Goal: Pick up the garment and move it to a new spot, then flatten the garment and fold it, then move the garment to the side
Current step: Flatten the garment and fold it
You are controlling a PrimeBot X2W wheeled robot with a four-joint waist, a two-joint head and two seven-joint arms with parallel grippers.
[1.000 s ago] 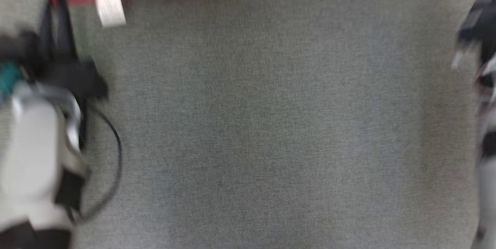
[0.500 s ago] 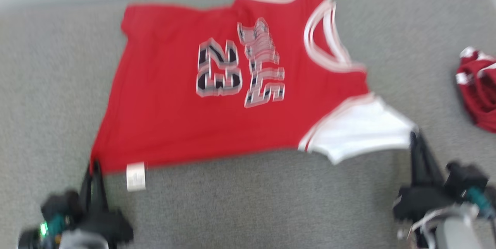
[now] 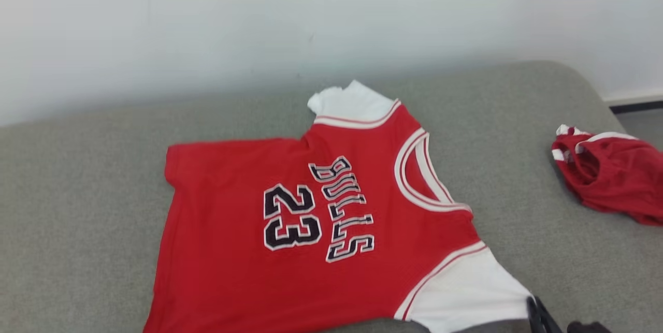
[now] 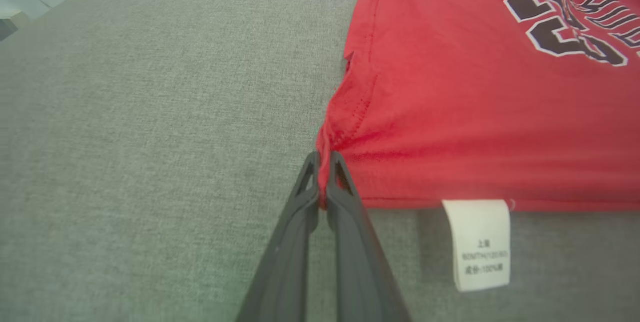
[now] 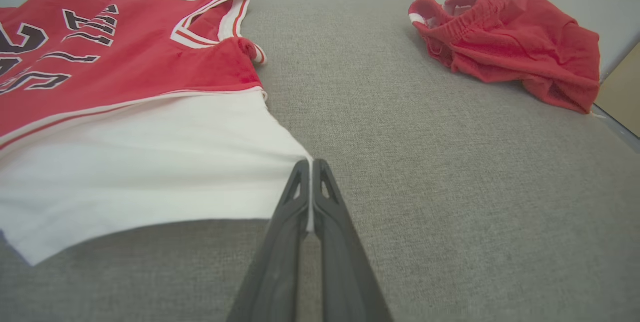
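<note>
Holding the jersey [image 3: 290, 219] by two corners, the robot has it spread print-up on the counter [image 3: 77, 193]. The left tool [image 4: 324, 164] is clamped on the red hem corner. The right tool [image 5: 311, 169] is pinched together on the edge of the near white sleeve [image 5: 150, 162].

Both grips match those of half a second ago. What has changed is the head camera: it has tilted up, so the jersey sits lower in that view, the wall [image 3: 311, 12] appears behind the counter, and the print reads sharp.

Judgement: the move to the new spot appears finished and flattening is in hand. Folding and the move aside remain.

Count:
- one jersey, with two white sleeves and one care label [image 4: 480, 244]
- one crumpled red garment [image 3: 611, 177], well apart at the right
- two tools
</note>
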